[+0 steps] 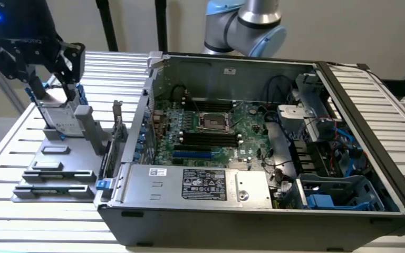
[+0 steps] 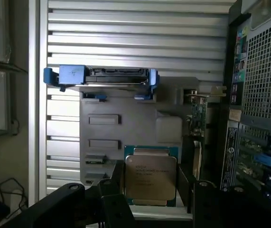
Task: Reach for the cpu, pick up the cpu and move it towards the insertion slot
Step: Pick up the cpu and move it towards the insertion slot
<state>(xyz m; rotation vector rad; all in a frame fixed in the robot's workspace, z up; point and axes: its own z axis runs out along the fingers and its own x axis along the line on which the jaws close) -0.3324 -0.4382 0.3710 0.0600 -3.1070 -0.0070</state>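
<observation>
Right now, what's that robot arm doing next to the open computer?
The robot arm's end effector hangs over the grey plastic parts holder beside the open dark computer case. The small flat silvery square cpu is held between its fingers, above the holder. The shiny-framed square insertion slot inside the case has no chip in it yet.

Little wording is legible anywhere. The cpu (image 2: 150, 176) carries several lines of dark print on its metal top, mostly too small to read. Inside the computer case (image 1: 259, 226), the power supply (image 1: 255, 191) bears a black label (image 1: 204, 184) with white print and symbols, also unreadable.
</observation>
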